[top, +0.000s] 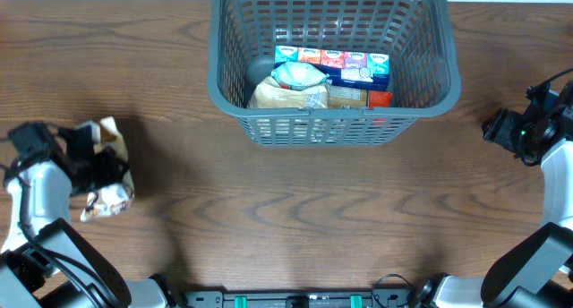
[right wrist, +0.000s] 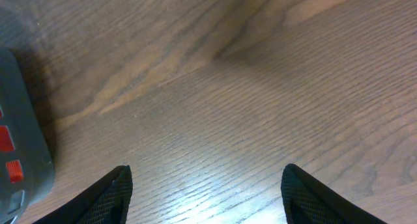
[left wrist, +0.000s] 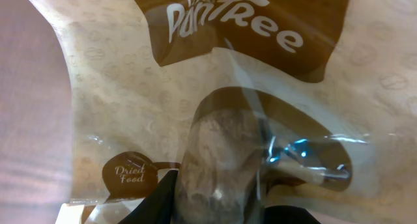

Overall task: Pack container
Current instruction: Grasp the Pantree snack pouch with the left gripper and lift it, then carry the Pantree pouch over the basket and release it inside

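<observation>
Dark brown wood-grain tabletop (top: 295, 209): one continuous flat surface. A large dark grey plastic basket (top: 331, 126) with slotted lattice sides stands on it at the far edge, centred. A crinkled beige-and-brown plastic snack packet (top: 115, 199) is located near the left edge, well apart from the basket. Its contact with the surface cannot be confirmed.

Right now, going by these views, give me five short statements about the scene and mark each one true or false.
1. The basket already holds snack items. True.
2. The right gripper holds a packet. False: its fingers are apart above the bare table.
3. A tan snack packet is at the left gripper, outside the basket. True.
4. The basket sits at the table's near edge. False: it is at the far edge, mid-table.
5. The snack packet's label reads "Dried Food". True.
</observation>
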You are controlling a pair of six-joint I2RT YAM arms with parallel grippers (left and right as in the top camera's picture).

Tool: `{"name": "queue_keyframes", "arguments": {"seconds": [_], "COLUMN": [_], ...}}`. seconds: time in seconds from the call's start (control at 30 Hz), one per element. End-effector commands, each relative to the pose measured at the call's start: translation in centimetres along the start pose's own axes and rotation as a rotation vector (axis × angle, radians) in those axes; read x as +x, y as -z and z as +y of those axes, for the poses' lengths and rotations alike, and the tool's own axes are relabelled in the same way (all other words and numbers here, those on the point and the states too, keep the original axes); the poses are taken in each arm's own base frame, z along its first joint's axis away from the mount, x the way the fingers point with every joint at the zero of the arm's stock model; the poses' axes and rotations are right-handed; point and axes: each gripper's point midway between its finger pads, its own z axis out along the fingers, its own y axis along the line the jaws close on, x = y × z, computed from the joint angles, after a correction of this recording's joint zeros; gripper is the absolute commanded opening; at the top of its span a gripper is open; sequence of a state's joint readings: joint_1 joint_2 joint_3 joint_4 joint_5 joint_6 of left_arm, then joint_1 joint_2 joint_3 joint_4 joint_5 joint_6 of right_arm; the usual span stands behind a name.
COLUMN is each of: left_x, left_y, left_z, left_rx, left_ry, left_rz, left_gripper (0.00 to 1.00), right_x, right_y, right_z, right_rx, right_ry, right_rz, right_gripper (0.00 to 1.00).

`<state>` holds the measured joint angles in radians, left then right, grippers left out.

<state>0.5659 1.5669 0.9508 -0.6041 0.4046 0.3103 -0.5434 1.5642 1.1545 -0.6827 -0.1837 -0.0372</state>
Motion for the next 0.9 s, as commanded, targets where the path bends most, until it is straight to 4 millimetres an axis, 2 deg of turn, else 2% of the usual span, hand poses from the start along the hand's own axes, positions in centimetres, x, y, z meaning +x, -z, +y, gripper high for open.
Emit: {"name": "queue_keyframes", "arguments": {"seconds": [0.0, 0.23, 0.47, 0.7, 0.8, 0.87], "left_x": [-3.9, -11.6, -17.5, -20.7, -20.9, -20.1], "left_y": [2.2, 8.4, 15.8, 23.3, 25.0, 25.2], "left_z": [-3.0, -10.7, -18.0, -24.8, -28.0, -30.6], "left_rx": [0.035, 0.079, 0.006, 0.003, 0.05, 0.073], "left_ry": [-0.055, -0.233, -0.423, -0.545, -0.6, -0.698], "left_rz": [-0.087, -0.254, -0.477, -0.723, -0.793, -0.813], "left_gripper": [0.06, 0.05, 0.06, 0.06, 0.06, 0.06], "right_x": [0.2, 0.2, 0.2, 0.0, 0.0, 0.0], "right_y": [-0.3, -0.3, -0.3, -0.3, -0.3, -0.3], "right_z": [-0.2, -0.2, -0.2, -0.2, -0.2, -0.2], "right_rx": [0.002, 0.001, 0.002, 0.002, 0.002, 0.002], "right_ry": [0.007, 0.007, 0.007, 0.008, 0.009, 0.009], "right_rz": [0.009, 0.009, 0.009, 0.0, 0.0, 0.0], "right_gripper": [0.66, 0.66, 0.66, 0.66, 0.66, 0.66]}}
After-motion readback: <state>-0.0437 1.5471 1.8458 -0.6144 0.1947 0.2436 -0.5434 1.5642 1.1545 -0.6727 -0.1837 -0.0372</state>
